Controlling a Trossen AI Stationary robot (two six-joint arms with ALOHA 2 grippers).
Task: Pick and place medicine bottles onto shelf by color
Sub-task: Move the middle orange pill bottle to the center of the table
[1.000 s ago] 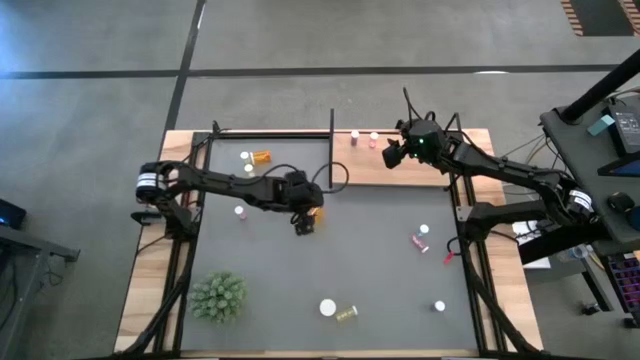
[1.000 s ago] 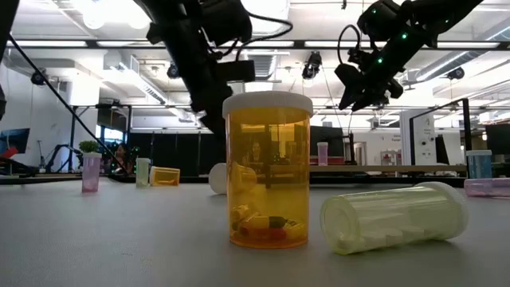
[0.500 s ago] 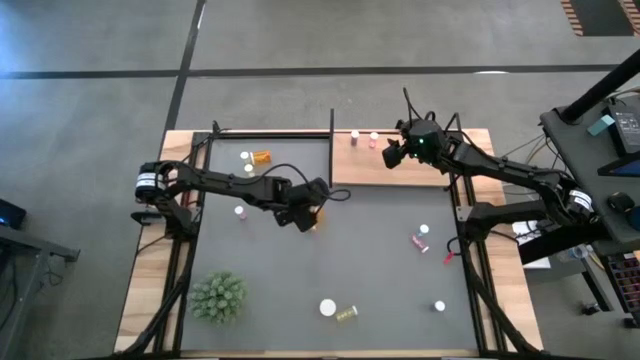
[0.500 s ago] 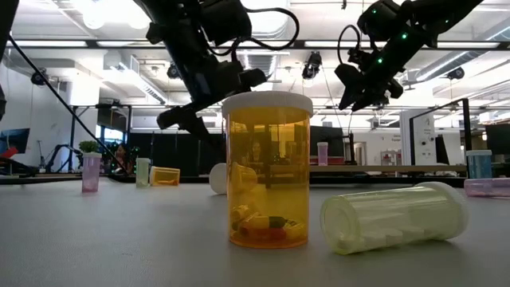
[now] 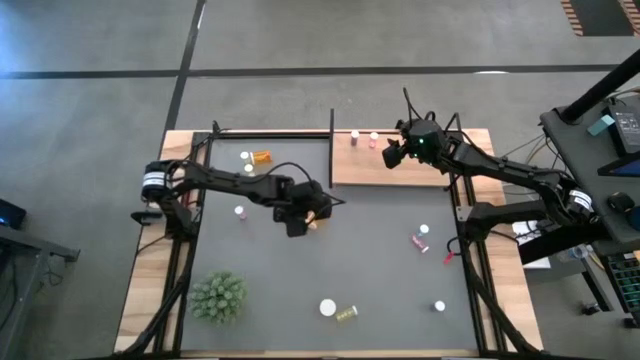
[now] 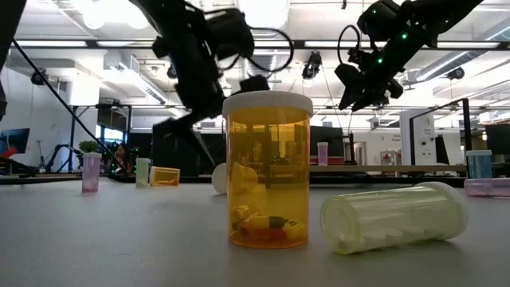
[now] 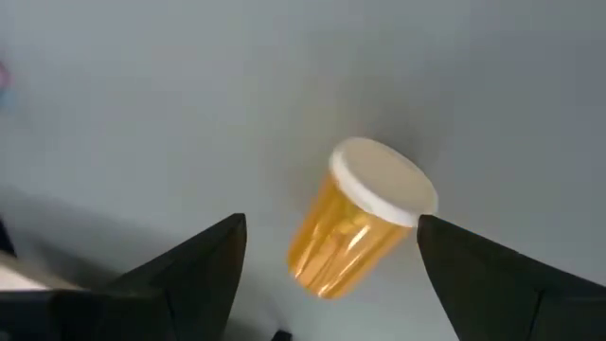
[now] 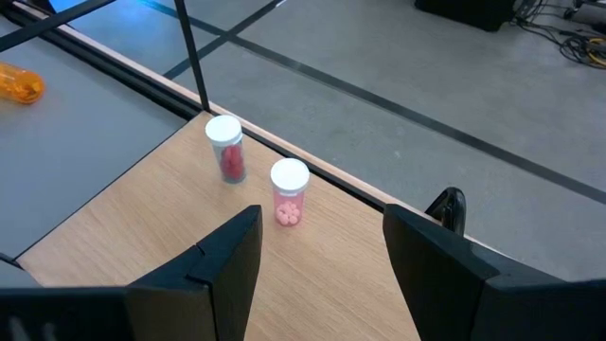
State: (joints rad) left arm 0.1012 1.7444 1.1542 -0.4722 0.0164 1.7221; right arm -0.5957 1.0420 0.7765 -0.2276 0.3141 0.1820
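Jaws of the left gripper [image 7: 327, 248] stand released above 1 orange plastic white-capped bottle [image 7: 358, 218]; closing off-centre could roll it.

The dark left gripper [image 5: 312, 217] reaches to mid-table, fingers spread wide. The dark right gripper [image 5: 390, 155] hovers farther back, fingers parted.
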